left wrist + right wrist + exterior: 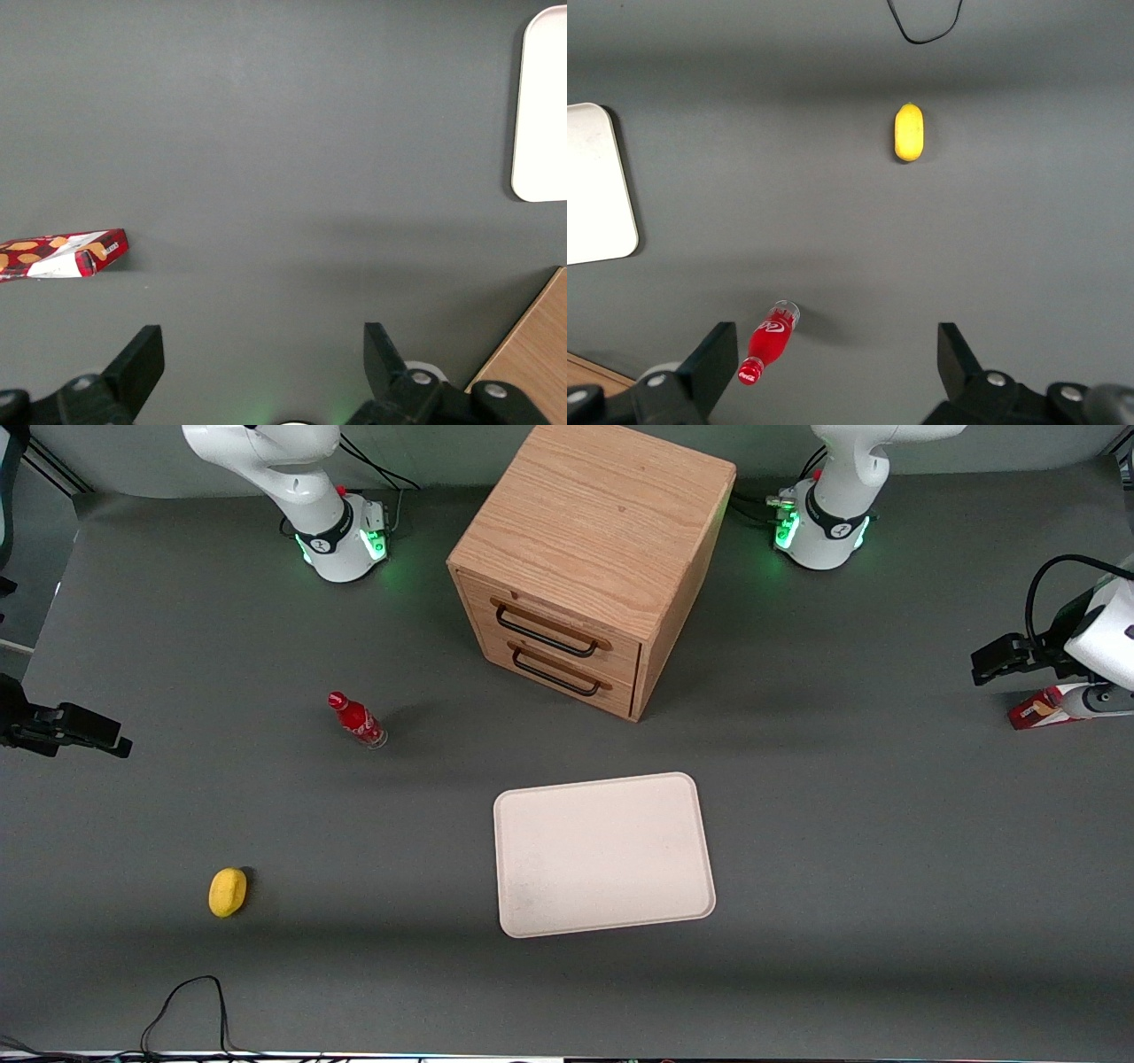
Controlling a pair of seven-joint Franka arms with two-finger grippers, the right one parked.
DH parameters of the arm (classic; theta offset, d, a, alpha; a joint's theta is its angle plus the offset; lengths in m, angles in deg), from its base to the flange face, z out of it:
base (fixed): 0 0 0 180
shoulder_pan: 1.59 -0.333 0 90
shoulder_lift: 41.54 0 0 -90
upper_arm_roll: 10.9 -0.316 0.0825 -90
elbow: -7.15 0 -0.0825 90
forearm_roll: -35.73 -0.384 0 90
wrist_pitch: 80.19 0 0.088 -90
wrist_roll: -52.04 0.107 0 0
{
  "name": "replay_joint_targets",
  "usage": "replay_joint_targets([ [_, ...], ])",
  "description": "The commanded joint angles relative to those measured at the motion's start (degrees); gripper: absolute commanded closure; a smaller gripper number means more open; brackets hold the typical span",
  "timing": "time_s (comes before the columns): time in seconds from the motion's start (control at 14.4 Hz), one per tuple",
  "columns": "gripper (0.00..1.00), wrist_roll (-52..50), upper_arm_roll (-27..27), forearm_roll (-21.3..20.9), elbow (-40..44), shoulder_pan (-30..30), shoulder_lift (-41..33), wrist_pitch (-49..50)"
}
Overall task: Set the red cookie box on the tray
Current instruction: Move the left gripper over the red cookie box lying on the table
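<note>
While the claw (261, 354) hangs with its fingers spread wide over bare bench (283, 133), the red cookie box (62, 255) lies flat, well apart from the tray (540, 106). Partly hidden, its thin edge probably invites a slipping, skewed grasp.

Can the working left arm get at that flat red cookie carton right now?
Probably yes. The flat red cookie carton lies alone on bare grey table, nothing covering it. The left arm's gripper hangs above the table beside it, fingers spread wide and empty.
</note>
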Motion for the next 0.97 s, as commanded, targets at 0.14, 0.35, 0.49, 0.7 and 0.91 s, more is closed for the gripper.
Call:
replay_joint_targets([
  [0.14,0.00,-2.11,2.32,-0.55,2.13,-0.24,0.89,1.12],
  [0.35,0.00,-3.34,2.32,0.07,2.39,-0.42,0.89,1.56],
  [0.49,0.00,-2.90,2.32,0.07,2.66,-0.33,0.98,1.48],
  [0.7,0.00,-2.64,2.06,-0.02,2.48,-1.12,1.60,2.61],
  [0.91,0.00,-2.46,1.97,0.07,2.57,-3.66,1.42,2.80],
])
